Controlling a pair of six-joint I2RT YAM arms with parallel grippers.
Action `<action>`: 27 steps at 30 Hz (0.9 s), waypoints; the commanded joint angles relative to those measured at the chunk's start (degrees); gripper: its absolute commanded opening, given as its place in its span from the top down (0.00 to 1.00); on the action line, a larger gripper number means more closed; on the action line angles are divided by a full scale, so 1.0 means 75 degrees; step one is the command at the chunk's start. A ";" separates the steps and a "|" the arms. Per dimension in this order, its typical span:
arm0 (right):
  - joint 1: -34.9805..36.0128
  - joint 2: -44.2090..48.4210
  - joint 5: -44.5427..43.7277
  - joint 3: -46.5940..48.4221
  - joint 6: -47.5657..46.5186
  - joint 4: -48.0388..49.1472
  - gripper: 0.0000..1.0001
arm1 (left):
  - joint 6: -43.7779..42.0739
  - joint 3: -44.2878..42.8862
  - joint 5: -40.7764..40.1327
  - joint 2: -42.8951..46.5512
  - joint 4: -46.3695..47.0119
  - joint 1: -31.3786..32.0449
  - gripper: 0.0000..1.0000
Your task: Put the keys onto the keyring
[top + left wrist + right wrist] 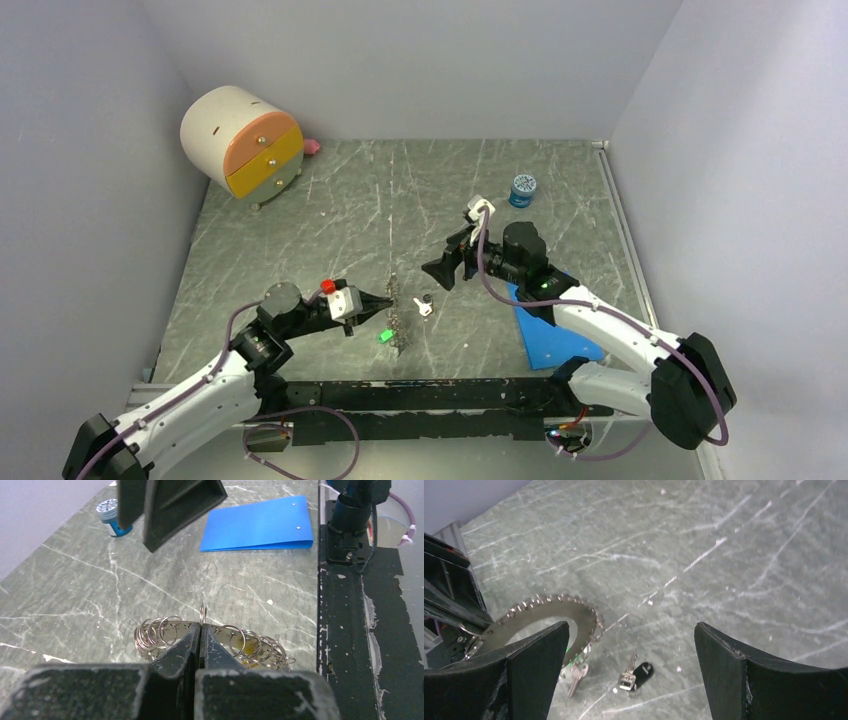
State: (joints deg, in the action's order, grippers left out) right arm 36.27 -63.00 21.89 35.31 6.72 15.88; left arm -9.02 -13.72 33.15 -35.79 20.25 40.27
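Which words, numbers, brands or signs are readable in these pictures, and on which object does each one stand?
No text can be read in any view.
Small blue round jar: its lid bears a pale pattern, too small and blurred to read.
Flat blue plastic folder: no print visible.
Black-headed key: no legible marking.
Round white cabinet with orange and yellow drawers: no label visible.

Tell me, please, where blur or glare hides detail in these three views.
Top external: even, soft light, no glare, but the keyring is tiny and edge-on. Left wrist: the left fingers look soft close up, the keyring crisp. Right wrist: the right fingers are dark and soft, the black key blurred by motion.
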 commanded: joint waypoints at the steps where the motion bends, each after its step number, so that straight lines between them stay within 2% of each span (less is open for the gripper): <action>1: -0.0019 -0.0057 -0.0625 -0.0222 0.0876 -0.0378 0.01 | -0.0201 -0.0083 -0.0377 0.0302 0.0081 0.0013 0.98; 7: -0.0047 -0.1033 0.0141 -0.0557 0.2363 -0.0264 0.13 | -0.0163 -0.0038 -0.0422 0.0240 0.0174 0.0019 0.97; 12: -0.0249 -0.2130 0.1158 -0.1167 0.3787 0.0990 0.35 | -0.0150 -0.0090 -0.0328 -0.0053 0.0339 0.0010 0.97; 14: -0.0315 -0.2492 0.1370 -0.1360 0.4136 0.1386 0.41 | -0.0157 -0.0128 -0.0319 -0.0111 0.0324 0.0019 0.97; 17: -0.0376 -0.2922 0.1400 -0.1586 0.4419 0.1729 0.50 | -0.0157 -0.0093 -0.0355 -0.0115 0.0424 0.0015 0.97; 20: -0.0406 -0.3189 0.1402 -0.1616 0.4477 0.1865 0.51 | -0.0157 -0.0099 -0.0314 -0.0094 0.0378 0.0011 0.97; 27: -0.0440 -0.3791 0.1459 -0.1408 0.4361 0.2068 0.66 | -0.0085 -0.0040 -0.0239 0.0039 0.0435 0.0012 0.97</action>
State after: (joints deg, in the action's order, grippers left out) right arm 33.28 -89.38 32.16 23.53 39.16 28.10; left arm -9.37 -13.72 30.52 -36.91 19.00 40.27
